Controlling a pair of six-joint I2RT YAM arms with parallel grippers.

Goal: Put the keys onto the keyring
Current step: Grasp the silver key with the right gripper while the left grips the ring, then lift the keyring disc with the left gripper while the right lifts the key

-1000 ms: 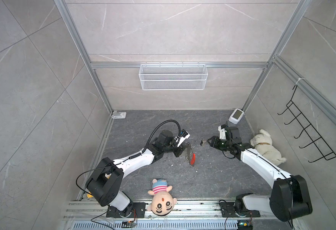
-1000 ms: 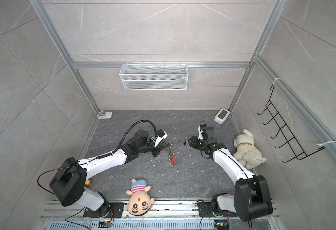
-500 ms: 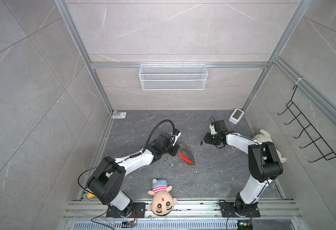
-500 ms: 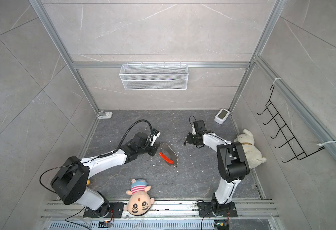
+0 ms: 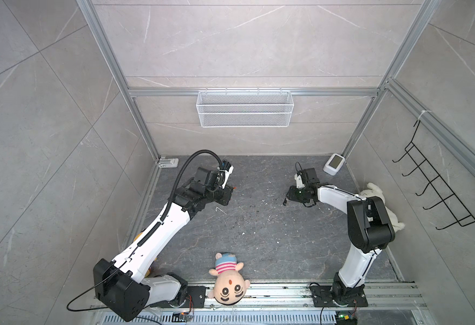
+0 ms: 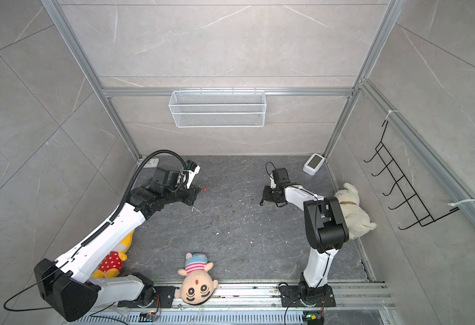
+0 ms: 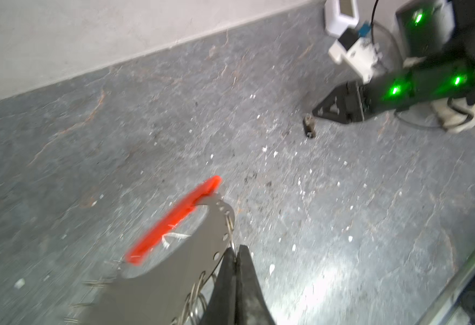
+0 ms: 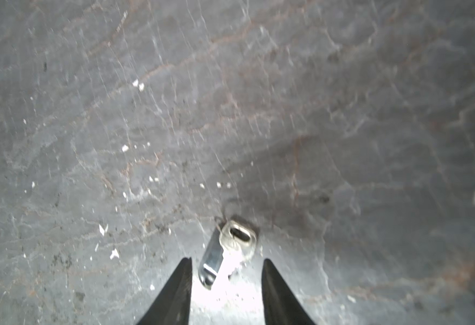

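The keys (image 8: 230, 244) are one small bunch, lying on the dark floor (image 5: 259, 239) farther back than the doll (image 5: 228, 289) and off to its right. Close up, the bunch shows a dull, pale metal head with an oval hole and a shiny flat piece alongside it. How many keys that makes I cannot tell. In both top views it is only a tiny dark speck.

There is one keyring (image 7: 174, 219), almost straight back from the doll and well apart from the keys. It is a metal loop strung with small silver rings, with one bright red curved segment, and it is blurred in the left wrist view. From above, only its red tip shows.

There are two grippers. The left gripper (image 7: 236, 250) has its fingers pressed together on the keyring's metal loop. The right gripper (image 8: 227, 260) has its fingers apart, one on either side of the keys, with floor showing between each finger and the bunch; it grips nothing.

There are three plush toys:
- the doll in its striped hat
- a white plush (image 6: 349, 208) to the doll's right
- a yellow plush (image 6: 112, 259) in red polka dots to the doll's left

One wire basket (image 5: 244, 108) hangs high beyond the doll, and one black hook rack (image 5: 439, 194) hangs to its right. One thin bent wire (image 5: 221, 209) lies between the doll and the keyring.
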